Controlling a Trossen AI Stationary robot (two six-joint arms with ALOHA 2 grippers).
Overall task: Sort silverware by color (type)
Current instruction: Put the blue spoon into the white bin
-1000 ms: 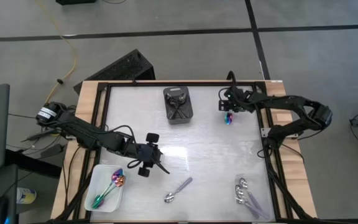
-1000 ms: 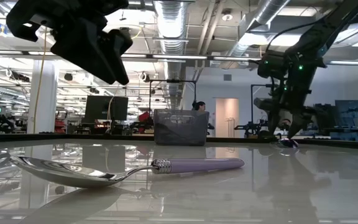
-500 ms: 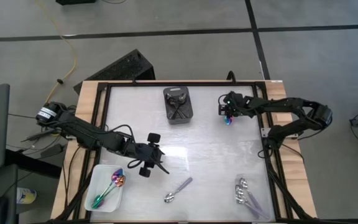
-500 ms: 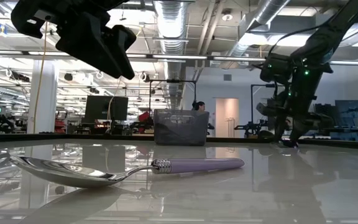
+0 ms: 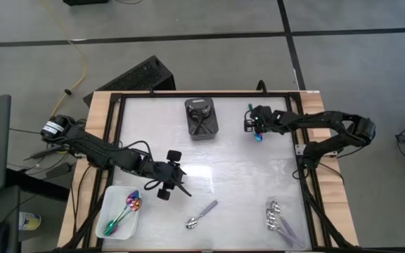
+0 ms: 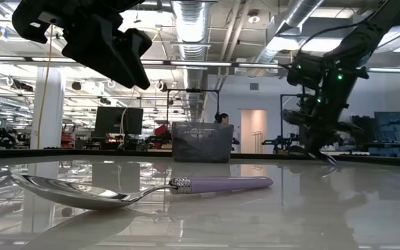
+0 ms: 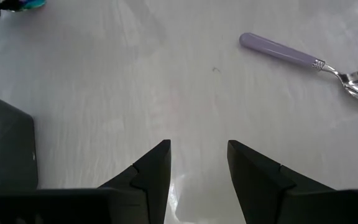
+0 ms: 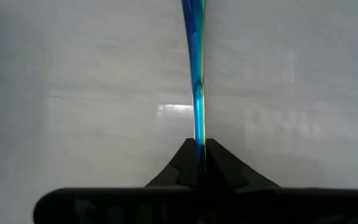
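My right gripper [image 5: 256,129] is at the table's far right, shut on an iridescent spoon [image 8: 197,81]; it also shows in the low view [image 6: 323,157]. My left gripper [image 7: 199,149] hangs open above the table's middle [image 5: 180,188], touching nothing. A lilac-handled silver spoon [image 7: 303,58] lies flat on the table beyond it [image 5: 202,214]. Rainbow spoons [image 5: 124,211] lie in the white tray [image 5: 107,202]. Dark spoons lie in the black bin [image 5: 201,118]. My right gripper pinches the iridescent spoon's thin handle [image 8: 198,135] between its two fingertips [image 8: 215,155]. The fingers slant down from the table's right side. The handle runs on straight ahead of the fingers, seen edge-on. Whether the spoon is clear of the table I cannot tell.
A heap of silver spoons with lilac handles [image 5: 280,221] lies at the near right corner. A black frame edges the table [image 5: 115,140]. Bare tabletop lies between the bin, the tray and the heap, but for the lone lilac-handled spoon.
My right gripper has gone a little toward the table's left edge and down over the iridescent spoon, and its fingers have shut on the spoon's handle.
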